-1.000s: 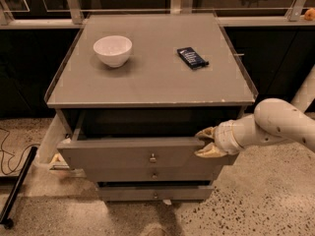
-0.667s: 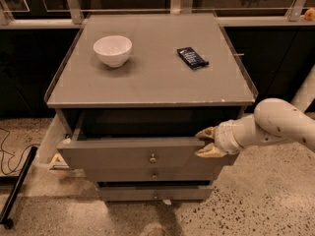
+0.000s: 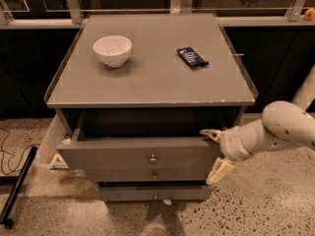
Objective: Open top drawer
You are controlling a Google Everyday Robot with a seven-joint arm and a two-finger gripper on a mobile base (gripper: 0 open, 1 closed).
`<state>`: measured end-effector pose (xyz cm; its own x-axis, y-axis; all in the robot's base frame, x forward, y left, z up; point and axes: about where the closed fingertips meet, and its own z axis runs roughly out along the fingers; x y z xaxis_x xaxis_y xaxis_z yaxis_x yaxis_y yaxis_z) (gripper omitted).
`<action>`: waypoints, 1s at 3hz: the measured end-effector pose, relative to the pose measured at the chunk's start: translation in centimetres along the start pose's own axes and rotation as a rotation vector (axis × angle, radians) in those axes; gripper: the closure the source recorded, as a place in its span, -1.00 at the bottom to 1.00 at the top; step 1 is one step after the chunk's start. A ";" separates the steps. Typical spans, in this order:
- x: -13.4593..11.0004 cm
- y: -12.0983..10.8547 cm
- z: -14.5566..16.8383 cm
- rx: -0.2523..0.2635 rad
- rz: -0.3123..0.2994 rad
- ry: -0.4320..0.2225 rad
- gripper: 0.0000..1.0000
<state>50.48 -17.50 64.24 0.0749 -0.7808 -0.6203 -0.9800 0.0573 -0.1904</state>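
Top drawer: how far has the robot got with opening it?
Mostly done, it seems: the top drawer stands pulled out, its dark inside showing under the tabletop. In hand: the pincer sits at the drawer's right end, fingers spread. Left, probably: a little more pull, if any, then letting go and backing away.

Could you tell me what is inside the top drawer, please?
The top drawer shows only a dark grey interior, nothing visible in it. The cabinet top covers its rear part. The pincer is at its front's right end.
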 end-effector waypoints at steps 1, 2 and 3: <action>-0.3 4.0 -2.6 -0.001 -0.017 0.004 -0.24; -0.5 7.8 -5.0 0.016 -0.027 0.008 0.22; -0.5 10.3 -5.8 0.017 -0.029 -0.003 0.69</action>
<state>39.26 -20.10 67.03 0.1041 -0.7803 -0.6167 -0.9741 0.0451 -0.2216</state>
